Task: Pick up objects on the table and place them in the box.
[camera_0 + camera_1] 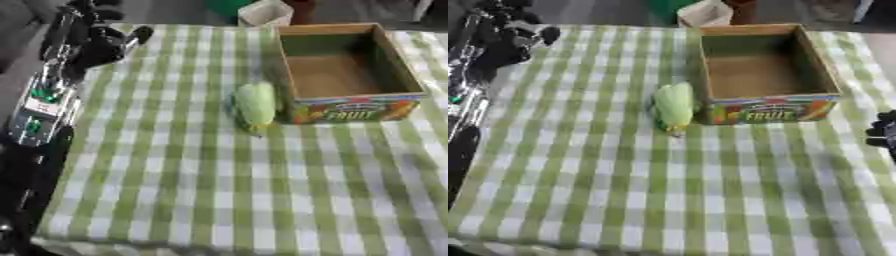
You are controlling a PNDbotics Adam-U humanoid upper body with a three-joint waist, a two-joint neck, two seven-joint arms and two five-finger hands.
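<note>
**Corn waits beside an empty fruit box as robot's hands hold off**

A table draped in a green-and-white checked cloth fills the near ground, bare across its front half. At the right edge of the right eye view, part of the robot's black right hand shows over the cloth; whether its fingers are open or curled cannot be told. Mid-table lies the only loose object in sight, a pale green ear of corn in its husk, lying lengthwise with its tip toward the camera, touching or just beside the left wall of the open cardboard box with a colourful "FRUIT" label on its front. The box looks empty. Farther back on the left, the robot's black left hand hangs over the table's far left corner, fingers open and holding nothing, well apart from the corn.

The risk, judging from this layout, lies in the tight fit: fingers reaching for the corn have little room on the box side, so a grasp could shove the box sideways or roll the corn away. Beyond the table's far edge stand a whitish container and dark, indistinct shapes on a grey floor.
</note>
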